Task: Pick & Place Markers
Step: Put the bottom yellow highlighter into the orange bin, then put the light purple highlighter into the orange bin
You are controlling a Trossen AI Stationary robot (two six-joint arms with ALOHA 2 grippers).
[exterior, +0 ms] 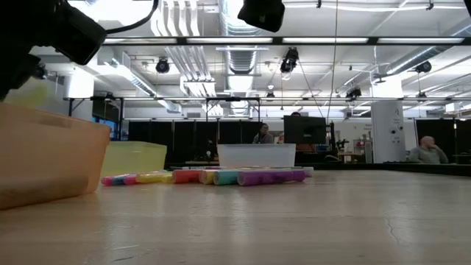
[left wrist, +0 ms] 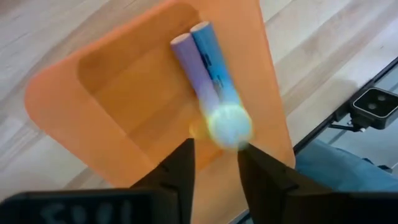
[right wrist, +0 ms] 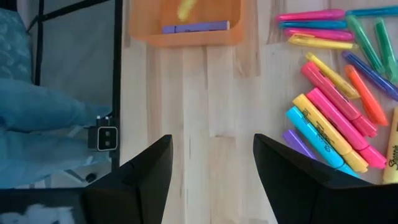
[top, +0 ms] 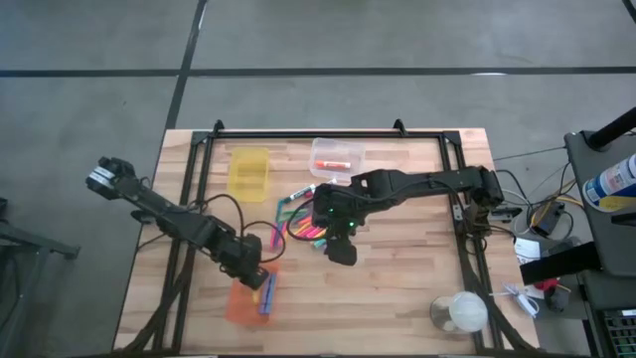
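Left gripper (left wrist: 214,163) hangs over the orange bin (top: 241,302), fingers parted around a yellow marker (left wrist: 229,124) blurred just beyond them; whether they touch it I cannot tell. Right gripper (right wrist: 211,165), spread wide and empty, hovers beyond the bin, beside the marker pile (top: 301,225). Inside the bin lie a blue marker (left wrist: 214,63) and a purple marker (left wrist: 190,65), touching.
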